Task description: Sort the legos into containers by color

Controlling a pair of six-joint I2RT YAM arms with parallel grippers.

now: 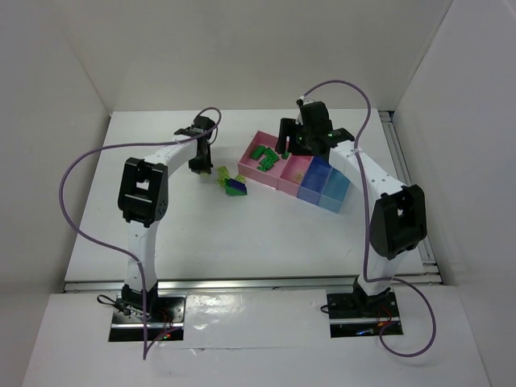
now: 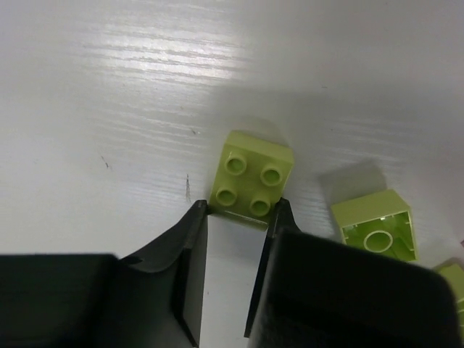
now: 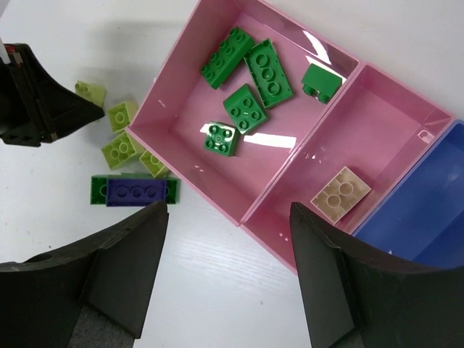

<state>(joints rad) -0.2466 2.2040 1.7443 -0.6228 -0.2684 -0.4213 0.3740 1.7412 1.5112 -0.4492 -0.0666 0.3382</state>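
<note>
Several yellow-green legos lie on the table left of the trays. One 2x2 brick sits studs up right at the tips of my left gripper, which is closed on its near edge. Another one lies upturned to its right. A dark blue brick rests on a dark green one. My right gripper is open and empty above the near corner of the large pink tray, which holds several dark green bricks. A pale brick lies in the smaller pink tray.
A periwinkle-blue tray and a light-blue tray continue the row to the right. The left gripper shows at the left edge of the right wrist view. White walls enclose the table on three sides.
</note>
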